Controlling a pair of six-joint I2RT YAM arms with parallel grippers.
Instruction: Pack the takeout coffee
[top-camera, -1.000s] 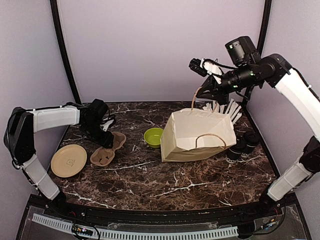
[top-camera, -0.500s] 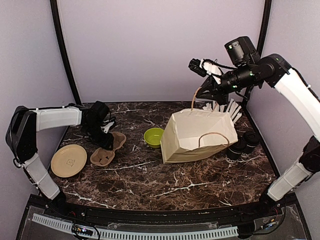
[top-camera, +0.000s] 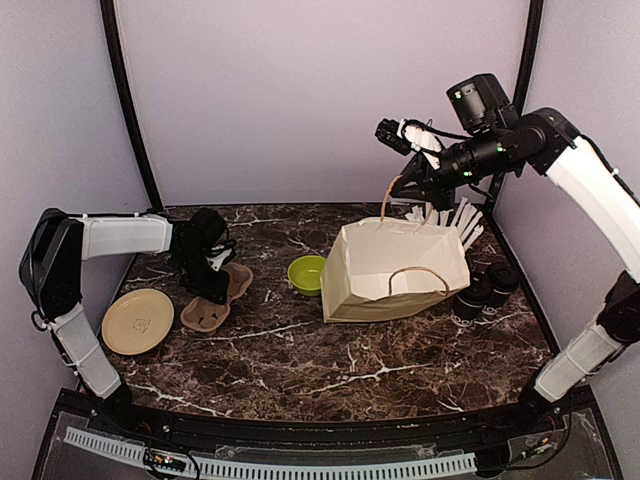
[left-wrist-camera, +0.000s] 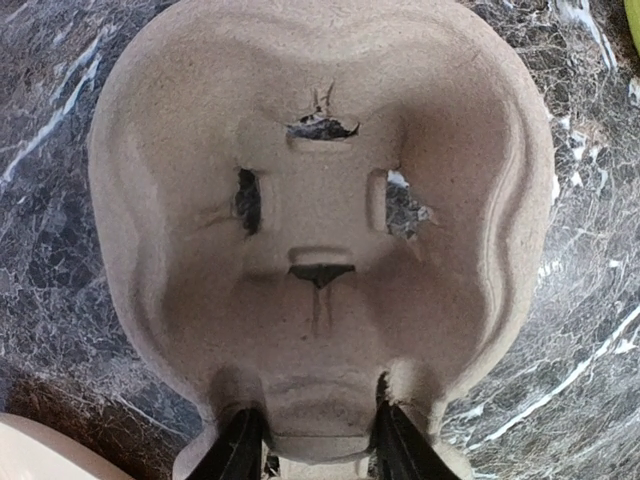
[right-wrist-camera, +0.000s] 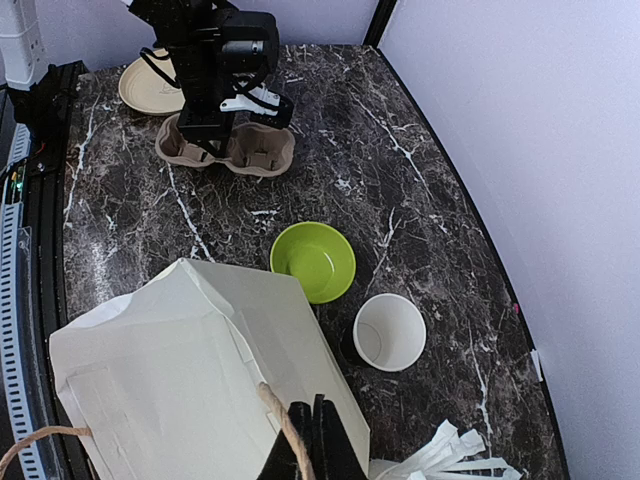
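Overhead only: lidded coffee cups (top-camera: 488, 285) beside paper bag (top-camera: 395, 265), markings too small to read. Right claw (right-wrist-camera: 312, 415) pinches bag handle (right-wrist-camera: 272, 398); left claw (left-wrist-camera: 318, 432) straddles cup carrier (left-wrist-camera: 320, 230), grip cannot be told.

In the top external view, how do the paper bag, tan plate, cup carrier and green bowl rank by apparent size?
1. paper bag
2. tan plate and cup carrier, about alike; the carrier is partly hidden
3. green bowl

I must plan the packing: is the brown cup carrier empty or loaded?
Empty. The cup carrier holds no cup in either well; the left wrist view shows one bare well.
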